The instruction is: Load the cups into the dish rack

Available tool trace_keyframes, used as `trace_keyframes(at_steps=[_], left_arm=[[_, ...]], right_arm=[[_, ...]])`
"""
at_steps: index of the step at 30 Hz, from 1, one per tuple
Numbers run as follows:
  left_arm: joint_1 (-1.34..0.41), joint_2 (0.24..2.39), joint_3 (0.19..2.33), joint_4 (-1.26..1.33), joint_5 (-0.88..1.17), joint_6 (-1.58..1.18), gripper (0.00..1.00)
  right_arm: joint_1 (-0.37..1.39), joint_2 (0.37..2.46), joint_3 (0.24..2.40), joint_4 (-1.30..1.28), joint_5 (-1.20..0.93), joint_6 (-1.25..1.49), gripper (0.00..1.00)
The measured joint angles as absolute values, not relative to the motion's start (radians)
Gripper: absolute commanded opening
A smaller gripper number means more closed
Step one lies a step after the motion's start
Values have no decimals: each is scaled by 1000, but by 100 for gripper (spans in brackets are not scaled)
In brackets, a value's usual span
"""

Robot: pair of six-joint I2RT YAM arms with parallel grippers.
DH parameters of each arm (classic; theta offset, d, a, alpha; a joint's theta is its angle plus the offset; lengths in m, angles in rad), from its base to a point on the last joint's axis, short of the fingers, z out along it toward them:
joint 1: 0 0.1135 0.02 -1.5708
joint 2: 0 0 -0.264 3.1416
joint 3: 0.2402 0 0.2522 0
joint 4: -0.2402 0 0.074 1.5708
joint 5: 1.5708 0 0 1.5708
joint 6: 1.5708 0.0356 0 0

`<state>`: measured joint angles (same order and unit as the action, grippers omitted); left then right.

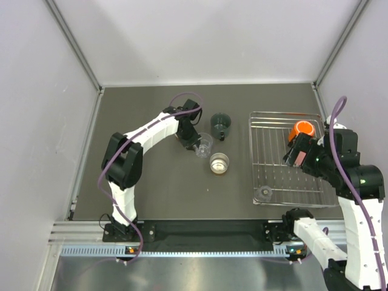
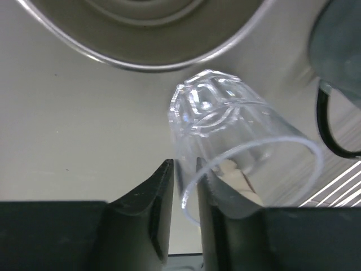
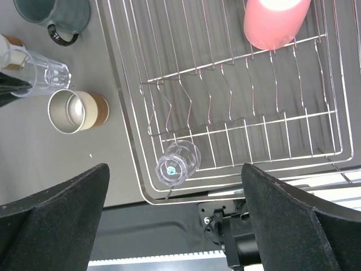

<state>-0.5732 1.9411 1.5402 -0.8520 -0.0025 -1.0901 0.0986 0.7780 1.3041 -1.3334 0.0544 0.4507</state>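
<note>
A clear cup (image 2: 237, 141) stands upright on the table, rim toward my left gripper (image 2: 185, 166). The gripper's jaws straddle the rim wall, one finger inside and one outside, with a narrow gap still showing. From above, the clear cup (image 1: 204, 144) sits between a dark green cup (image 1: 220, 124) and a steel cup (image 1: 219, 162). The dish rack (image 1: 273, 173) on the right holds an orange cup (image 1: 301, 129), a pink cup (image 3: 275, 20) and another clear cup (image 3: 177, 164). My right gripper (image 3: 175, 178) hangs wide open and empty above the rack.
The steel cup (image 2: 146, 28) stands just beyond the held rim, and the green cup (image 2: 338, 56) is close on the right. The rack's left rim (image 3: 121, 113) runs near both. Grey walls enclose the table.
</note>
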Motion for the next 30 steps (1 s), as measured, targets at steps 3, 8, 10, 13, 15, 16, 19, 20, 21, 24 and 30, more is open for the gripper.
trace_keyframes(at_steps=[3, 8, 10, 13, 15, 16, 19, 20, 21, 24, 30], left_arm=[[-576, 1941, 1568, -862, -17, -1078, 9], [-577, 1940, 1632, -883, -31, -1049, 0], [-577, 1935, 1655, -888, -28, -1039, 0], [-576, 1905, 1665, -886, 6, -1015, 0], [-576, 1862, 1665, -876, 43, -990, 0], [-575, 1840, 1664, -865, 67, -980, 0], [-566, 1722, 1630, -761, 178, -947, 0], [-561, 1662, 1597, -696, 226, -940, 0], [-555, 1609, 1569, -646, 263, -939, 0], [-532, 1456, 1470, -481, 368, -943, 0], [-490, 1208, 1298, -181, 498, -962, 0]], right_arm=[[99, 781, 1304, -1333, 53, 446, 100], [99, 810, 1316, -1330, 35, 445, 100], [99, 830, 1325, -1326, 26, 445, 100], [101, 868, 1343, -1319, -5, 443, 100], [101, 895, 1360, -1309, -38, 438, 100], [101, 908, 1370, -1301, -59, 436, 100], [102, 952, 1391, -1258, -145, 429, 100], [102, 965, 1394, -1236, -188, 428, 100], [102, 974, 1396, -1217, -224, 429, 100], [103, 1005, 1396, -1130, -378, 443, 100], [142, 1019, 1363, -794, -694, 598, 100]])
